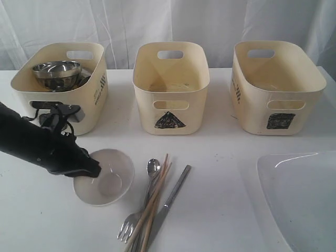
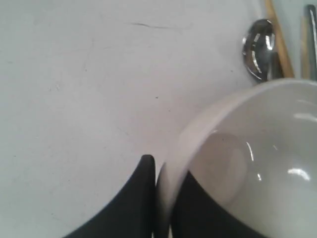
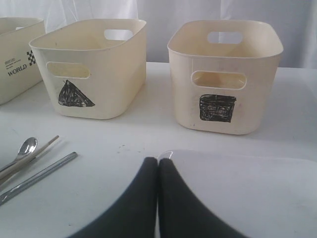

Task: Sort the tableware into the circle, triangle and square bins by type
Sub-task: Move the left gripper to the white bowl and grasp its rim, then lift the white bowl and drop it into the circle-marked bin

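My left gripper (image 1: 90, 169) is shut on the left rim of the small white bowl (image 1: 105, 181), one finger inside and one outside. In the left wrist view the gripper (image 2: 163, 173) pinches the bowl's wall (image 2: 257, 148). The bowl sits low at the table's front left, slightly tilted. Beside it lie the steel spoon (image 1: 153, 167), fork (image 1: 126, 228), knife (image 1: 176, 194) and wooden chopsticks (image 1: 155, 205). The steel bowl (image 1: 56, 71) is in the left bin (image 1: 97, 92). The mugs are hidden. My right gripper (image 3: 158, 161) is shut and empty at the edge of the large white plate (image 3: 247, 188).
The triangle bin (image 1: 170, 89) stands in the middle and the square bin (image 1: 278, 94) on the right, both showing nothing inside. The plate (image 1: 304, 199) fills the front right corner. A white curtain hangs behind the table.
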Robot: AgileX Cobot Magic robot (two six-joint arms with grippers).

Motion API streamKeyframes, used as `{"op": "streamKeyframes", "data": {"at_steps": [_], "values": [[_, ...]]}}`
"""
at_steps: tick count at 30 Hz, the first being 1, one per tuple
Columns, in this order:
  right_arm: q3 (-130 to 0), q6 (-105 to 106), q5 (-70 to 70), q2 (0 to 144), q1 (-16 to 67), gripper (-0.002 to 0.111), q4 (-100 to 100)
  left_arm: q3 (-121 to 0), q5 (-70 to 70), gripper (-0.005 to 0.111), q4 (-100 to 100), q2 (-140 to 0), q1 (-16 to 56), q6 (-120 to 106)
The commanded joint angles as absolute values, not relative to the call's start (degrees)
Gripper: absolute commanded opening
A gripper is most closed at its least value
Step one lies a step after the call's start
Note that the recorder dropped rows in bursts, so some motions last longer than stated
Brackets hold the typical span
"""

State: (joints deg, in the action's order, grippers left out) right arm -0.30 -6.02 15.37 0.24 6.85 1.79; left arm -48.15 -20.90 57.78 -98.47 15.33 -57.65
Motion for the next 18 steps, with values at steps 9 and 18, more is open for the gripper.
{"op": "streamKeyframes", "data": {"at_steps": [9, 18], "values": [[0.00, -6.26, 15.12, 0.00, 6.95, 0.000, 1.98, -58.76, -4.43, 0.000, 44.41, -71.05, 11.71, -47.31], [0.00, -6.26, 15.08, 0.00, 6.95, 0.000, 1.88, -58.76, 16.43, 0.000, 43.30, -74.97, 11.81, -46.97]]}}
